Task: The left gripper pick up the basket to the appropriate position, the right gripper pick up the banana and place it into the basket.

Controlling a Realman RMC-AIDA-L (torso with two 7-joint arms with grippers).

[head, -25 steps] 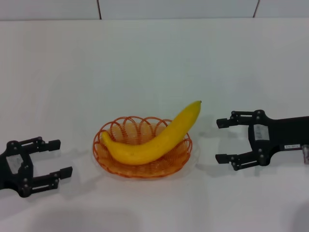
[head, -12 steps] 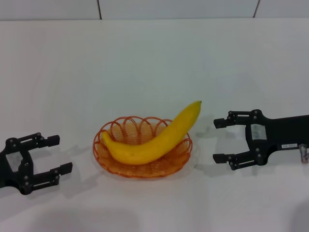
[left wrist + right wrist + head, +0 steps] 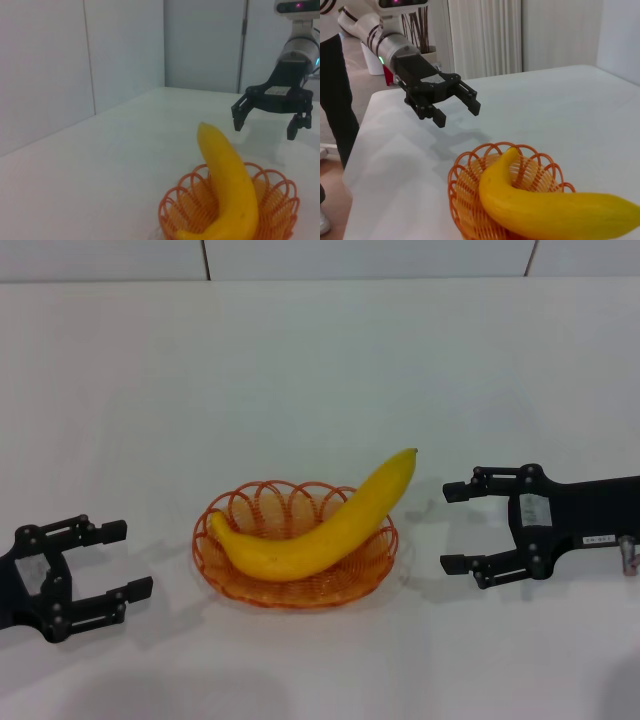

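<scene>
The orange wire basket [image 3: 238, 580] sits on the white table in front of me. The yellow banana [image 3: 320, 530] lies across it, its tip sticking out over the right rim. My left gripper [image 3: 126, 559] is open and empty, a short way left of the basket. My right gripper [image 3: 451, 527] is open and empty, just right of the banana's tip. The left wrist view shows the banana [image 3: 227, 190], the basket [image 3: 172, 210] and the right gripper [image 3: 265, 120] beyond. The right wrist view shows the banana [image 3: 545, 210], the basket [image 3: 465, 190] and the left gripper [image 3: 457, 109].
The white table [image 3: 320, 370] stretches wide behind and around the basket. A wall [image 3: 360, 258] runs along its far edge. In the right wrist view a person's dark leg [image 3: 337, 95] and a floor vase [image 3: 422, 47] stand beyond the table's end.
My right gripper has barely moved. My left gripper has shifted very slightly. Basket and banana have not moved.
</scene>
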